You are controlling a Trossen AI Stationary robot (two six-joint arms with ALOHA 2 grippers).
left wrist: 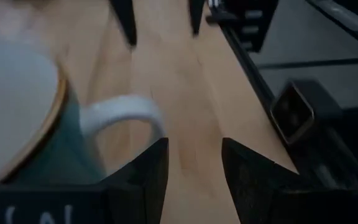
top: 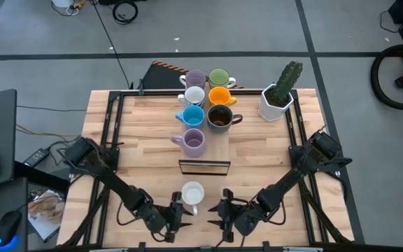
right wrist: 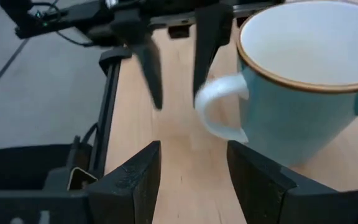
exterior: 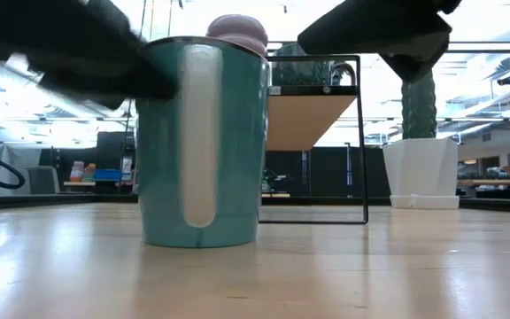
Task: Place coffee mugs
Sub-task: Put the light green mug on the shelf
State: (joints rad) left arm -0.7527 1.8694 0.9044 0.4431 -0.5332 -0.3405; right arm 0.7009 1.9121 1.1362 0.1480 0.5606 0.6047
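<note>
A teal mug with a white inside and a white handle (top: 192, 193) stands on its base near the table's near edge, with the handle (exterior: 200, 133) turned toward that edge. My left gripper (top: 179, 212) is open just left of the handle, and my right gripper (top: 224, 211) is open just right of it. In the left wrist view the mug (left wrist: 23, 106) lies beside my open gripper (left wrist: 194, 146). In the right wrist view its handle (right wrist: 219, 106) lies ahead of my open gripper (right wrist: 194, 149). Several other mugs (top: 206, 105) stand in two rows at the far middle.
A black wire stand with a wooden shelf (top: 203, 166) sits beyond the teal mug, with the lilac mug (top: 193, 142) on it. A white faceted pot with a cactus (top: 278, 94) stands at the far right. Bare wood lies left and right of the mug rows.
</note>
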